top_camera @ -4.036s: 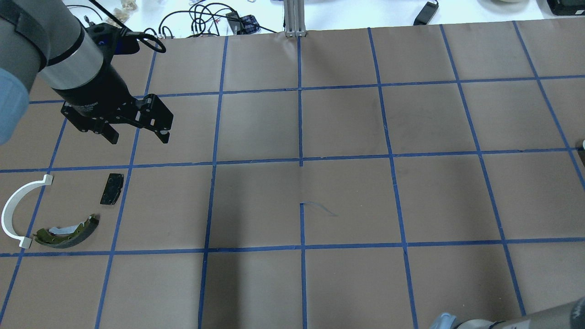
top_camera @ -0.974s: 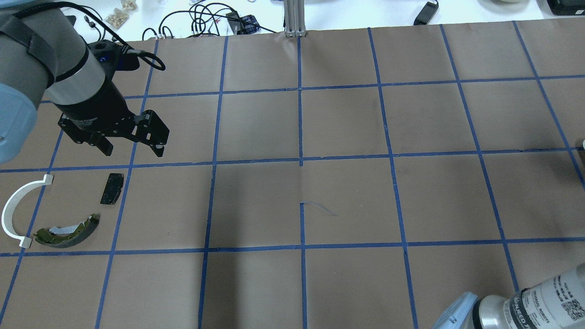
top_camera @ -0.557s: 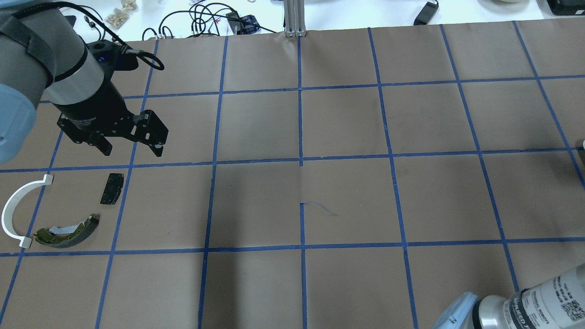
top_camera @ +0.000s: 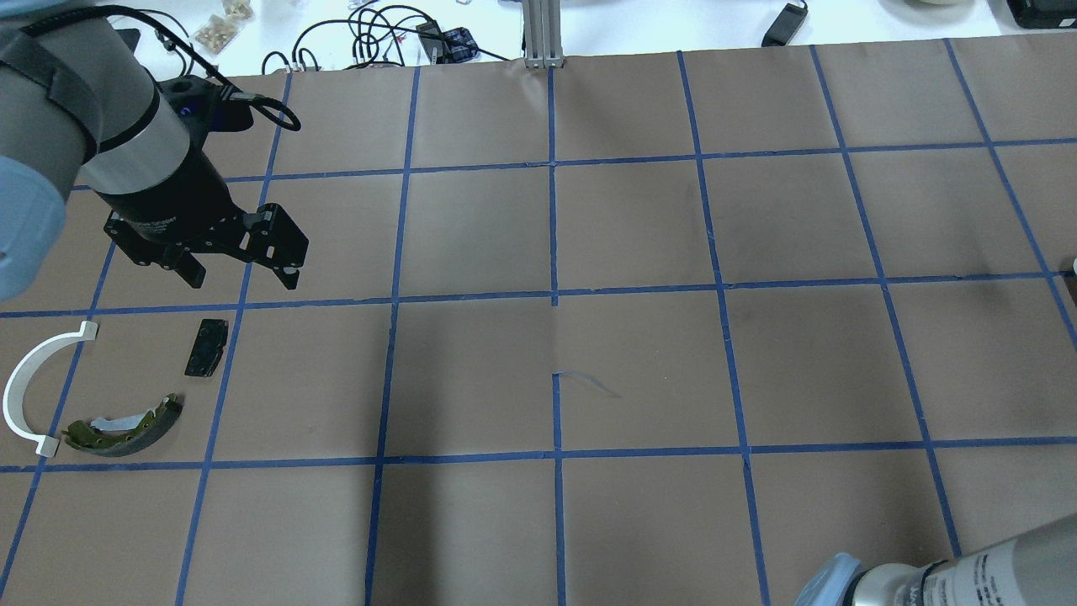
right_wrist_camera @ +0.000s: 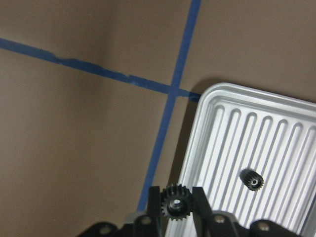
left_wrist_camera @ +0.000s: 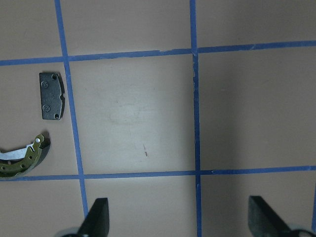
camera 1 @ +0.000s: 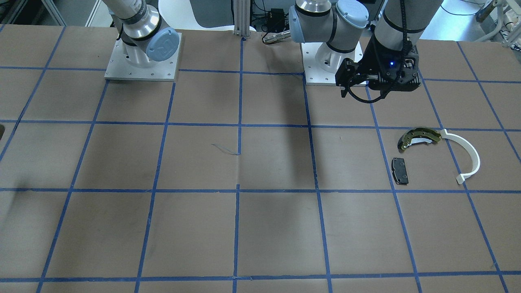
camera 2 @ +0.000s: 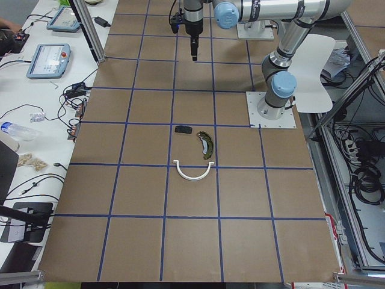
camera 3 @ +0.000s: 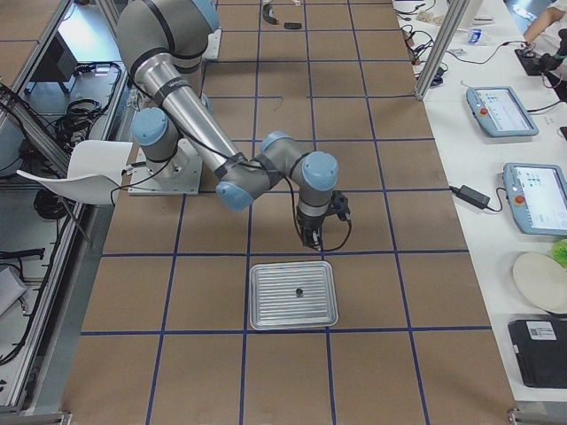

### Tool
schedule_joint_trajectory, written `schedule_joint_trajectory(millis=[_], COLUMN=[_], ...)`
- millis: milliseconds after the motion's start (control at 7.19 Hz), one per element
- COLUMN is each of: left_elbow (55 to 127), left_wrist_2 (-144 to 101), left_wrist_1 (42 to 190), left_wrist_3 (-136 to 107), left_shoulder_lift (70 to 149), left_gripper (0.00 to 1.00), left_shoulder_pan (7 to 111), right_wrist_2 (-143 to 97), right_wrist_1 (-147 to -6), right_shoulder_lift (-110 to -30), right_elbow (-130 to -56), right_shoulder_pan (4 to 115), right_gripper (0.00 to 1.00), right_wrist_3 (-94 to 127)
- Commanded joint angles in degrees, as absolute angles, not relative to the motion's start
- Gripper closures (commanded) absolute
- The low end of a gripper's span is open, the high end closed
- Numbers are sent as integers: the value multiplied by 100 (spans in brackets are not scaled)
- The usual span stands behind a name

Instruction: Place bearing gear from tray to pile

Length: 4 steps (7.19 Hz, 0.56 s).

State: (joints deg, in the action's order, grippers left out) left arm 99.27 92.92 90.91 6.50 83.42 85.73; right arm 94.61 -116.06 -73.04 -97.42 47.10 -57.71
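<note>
A small black bearing gear (right_wrist_camera: 173, 203) sits pinched between the fingers of my right gripper (right_wrist_camera: 176, 197), which is shut on it. That gripper (camera 3: 309, 239) hangs just off the ribbed metal tray (right_wrist_camera: 286, 148), near its corner. A second small gear (right_wrist_camera: 253, 179) lies in the tray (camera 3: 266, 310). The pile lies far away at the table's other end: an olive brake shoe (top_camera: 126, 425), a white arc (top_camera: 25, 379) and a black pad (top_camera: 206, 347). My left gripper (top_camera: 242, 278) hovers open and empty above the paper just beyond the pad (left_wrist_camera: 52, 95).
Brown paper with a blue tape grid covers the table. Cables (top_camera: 379, 38) and an aluminium post (top_camera: 543, 34) stand past the far edge. Tablets (camera 3: 500, 111) lie on the side bench beside the tray's end.
My left gripper has drifted slightly toward the near-left over the last seconds and stays open. The right arm's segment at the overhead view's lower right has shifted.
</note>
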Motion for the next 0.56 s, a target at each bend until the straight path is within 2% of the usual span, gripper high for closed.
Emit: schedule_joint_trajectory(millis=[0,418], left_elbow=[9932,9932], left_wrist_2=[9299,9659], left_wrist_1=[9088,9079], left_wrist_3=[650,650], left_shoulder_lift=[8341,8358], left_gripper=[0,0], left_shoulder_pan=[8569,8561], right_wrist_2=[9396,9019], right_wrist_1=[-10936,-11003], right_shoulder_lift=[-7803,-7709], right_elbow=[-9756,-9773], right_shoulder_pan=[6205,8378], right_gripper=[96,96], right_wrist_3=[-3667,-484])
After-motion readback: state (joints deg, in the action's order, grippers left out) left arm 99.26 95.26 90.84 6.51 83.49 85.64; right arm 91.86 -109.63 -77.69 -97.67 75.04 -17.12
